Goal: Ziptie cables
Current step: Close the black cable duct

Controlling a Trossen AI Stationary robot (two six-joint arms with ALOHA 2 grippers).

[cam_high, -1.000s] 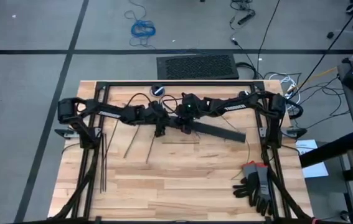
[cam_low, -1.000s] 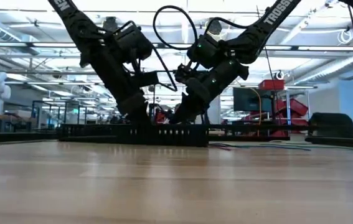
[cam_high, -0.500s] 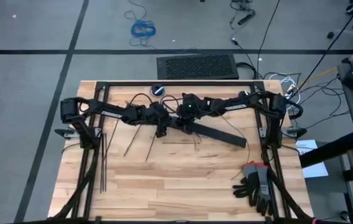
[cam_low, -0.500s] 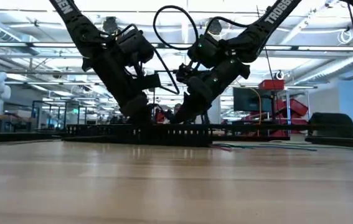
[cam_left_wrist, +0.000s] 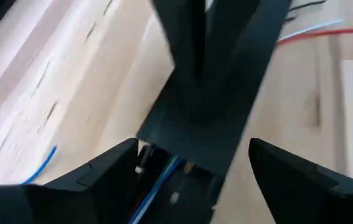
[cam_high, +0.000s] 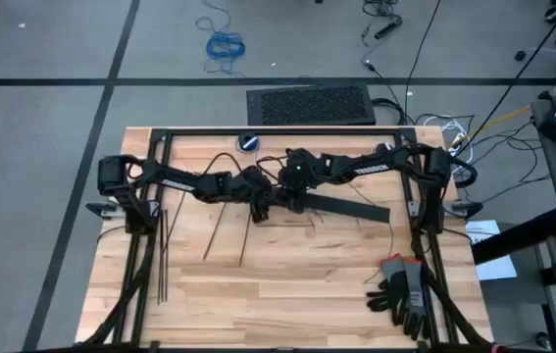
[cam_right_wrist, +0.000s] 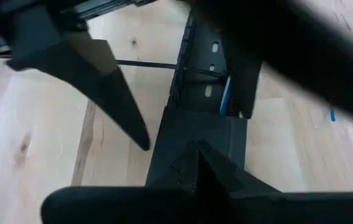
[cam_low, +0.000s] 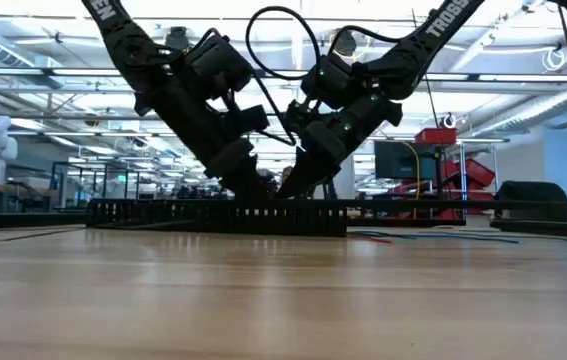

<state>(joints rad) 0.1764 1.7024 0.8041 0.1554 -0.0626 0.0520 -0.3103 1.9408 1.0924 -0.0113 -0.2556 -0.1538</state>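
Since a second ago the left gripper (cam_high: 260, 206) has slid toward the right gripper (cam_high: 292, 201), and the bar (cam_high: 341, 207) has swung to lie flatter across the table; the two loose zipties (cam_high: 214, 233) beside the left gripper have shifted with it; in the low view the bar (cam_low: 213, 212) now reaches farther out on both sides.

Both grippers are low over the bar, which runs on past them both ways, almost touching each other. In the left wrist view the left fingers (cam_left_wrist: 108, 171) stand apart, straddling the bar (cam_left_wrist: 207, 124), with blue cables (cam_left_wrist: 164, 180) lying in its channel just between and ahead of them. In the right wrist view the right fingers (cam_right_wrist: 111, 81) are closed together over the bar (cam_right_wrist: 195, 118), and a bit of blue cable (cam_right_wrist: 225, 99) shows in the channel just past them; neither gripper seems clamped on anything. More zipties (cam_high: 163, 255) lie well off to the left gripper's outer side, untouched.

The step in hand looks like seating the cables in the bar and steadying it, ahead of any tying; no ziptie is threaded yet, as far as I can see. The next move probably calls for one gripper to hold bar and cables still while the other goes out for a ziptie; the strips are thin and flat on the wood, so the pick will need a careful, low pinch.
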